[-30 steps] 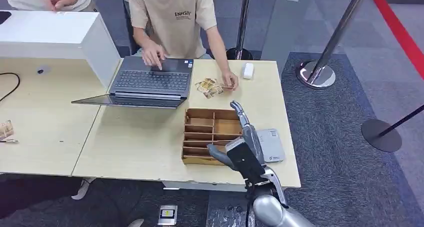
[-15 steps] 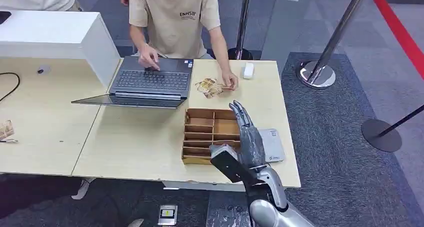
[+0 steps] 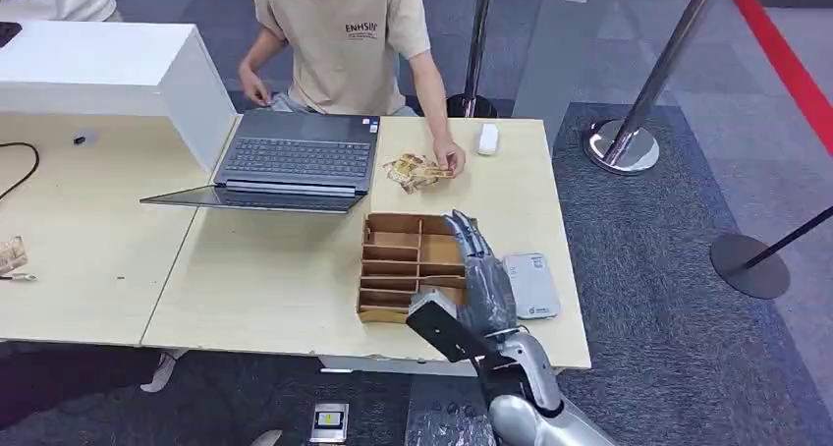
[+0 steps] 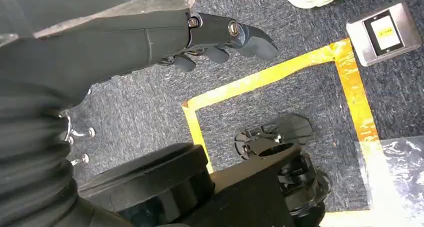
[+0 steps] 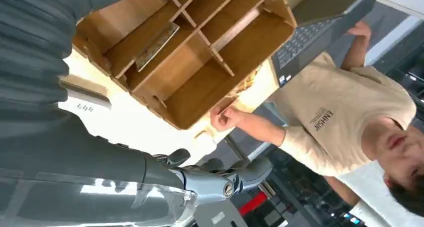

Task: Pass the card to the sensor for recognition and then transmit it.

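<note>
Fingers point(image 3: 470, 242) of the right hand point(image 3: 481, 279) are spread and hold nothing, stretched over the wooden tray point(image 3: 393, 259) on the worktop point(image 3: 275, 289). One card point(image 5: 156, 46) lies in a tray slot. Just beside the tray sits the grey sensor point(image 3: 531, 285). Left hand point(image 4: 150, 37) hangs over the floor point(image 4: 280, 97), fingers loosely curled, holding nothing. A person point(image 3: 344, 33) touches more cards point(image 3: 413, 171) near the laptop point(image 3: 295, 161).
</note>
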`<state>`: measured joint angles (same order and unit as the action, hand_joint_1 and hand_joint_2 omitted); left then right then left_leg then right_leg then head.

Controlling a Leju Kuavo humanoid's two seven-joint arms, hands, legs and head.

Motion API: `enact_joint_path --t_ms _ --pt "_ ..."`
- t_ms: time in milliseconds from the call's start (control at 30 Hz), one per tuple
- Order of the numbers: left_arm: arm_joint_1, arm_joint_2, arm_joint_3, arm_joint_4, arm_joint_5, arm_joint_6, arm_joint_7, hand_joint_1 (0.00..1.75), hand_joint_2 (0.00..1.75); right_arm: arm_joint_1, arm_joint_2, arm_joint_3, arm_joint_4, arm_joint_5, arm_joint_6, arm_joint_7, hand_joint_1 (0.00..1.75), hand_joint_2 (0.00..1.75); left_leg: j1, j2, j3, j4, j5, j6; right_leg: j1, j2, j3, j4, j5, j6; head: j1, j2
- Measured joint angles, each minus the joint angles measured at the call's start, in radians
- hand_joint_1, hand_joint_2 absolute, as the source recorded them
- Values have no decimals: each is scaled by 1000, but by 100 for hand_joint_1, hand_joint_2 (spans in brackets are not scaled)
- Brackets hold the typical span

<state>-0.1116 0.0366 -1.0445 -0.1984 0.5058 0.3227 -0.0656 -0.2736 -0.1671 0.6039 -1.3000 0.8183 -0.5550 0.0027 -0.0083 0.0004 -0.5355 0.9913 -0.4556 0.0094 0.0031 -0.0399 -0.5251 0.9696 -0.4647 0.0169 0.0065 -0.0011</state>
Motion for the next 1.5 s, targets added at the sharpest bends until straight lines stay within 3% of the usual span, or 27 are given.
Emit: enact_joint_path --t_ms 300,333,367,433,533,600,1433,1500 --pt "0 0 1 0 6 0 0 0 175 -6 -4 11 36 7 6 3 9 175 0 0 0 0 0 0 0 0 0 0 0 0 0 0" --pt "0 0 1 0 6 0 0 0 175 -7 -4 12 42 9 6 4 12 175 0 0 0 0 0 0 0 0 0 0 0 0 0 0" --pt "0 0 2 0 7 0 -1 0 175 -8 -5 13 48 12 6 6 40 175 0 0 0 0 0 0 0 0 0 0 0 0 0 0" --pt "0 0 2 0 8 0 -1 0 175 -10 -6 15 59 19 6 8 44 175 0 0 0 0 0 0 0 0 0 0 0 0 0 0" --pt "0 0 2 0 8 0 -2 0 175 -13 -8 20 73 29 6 9 12 175 0 0 0 0 0 0 0 0 0 0 0 0 0 0" --pt "0 0 2 0 9 0 -2 0 175 -16 -9 22 85 38 9 12 12 175 0 0 0 0 0 0 0 0 0 0 0 0 0 0" --pt "-2 0 3 0 12 0 -2 0 175 -47 -33 51 146 123 49 62 23 175 0 0 0 0 0 0 0 0 0 0 0 0 0 0" --pt "-2 0 3 0 12 0 -2 0 175 -48 -37 52 146 131 51 63 47 175 0 0 0 0 0 0 0 0 0 0 0 0 0 0"
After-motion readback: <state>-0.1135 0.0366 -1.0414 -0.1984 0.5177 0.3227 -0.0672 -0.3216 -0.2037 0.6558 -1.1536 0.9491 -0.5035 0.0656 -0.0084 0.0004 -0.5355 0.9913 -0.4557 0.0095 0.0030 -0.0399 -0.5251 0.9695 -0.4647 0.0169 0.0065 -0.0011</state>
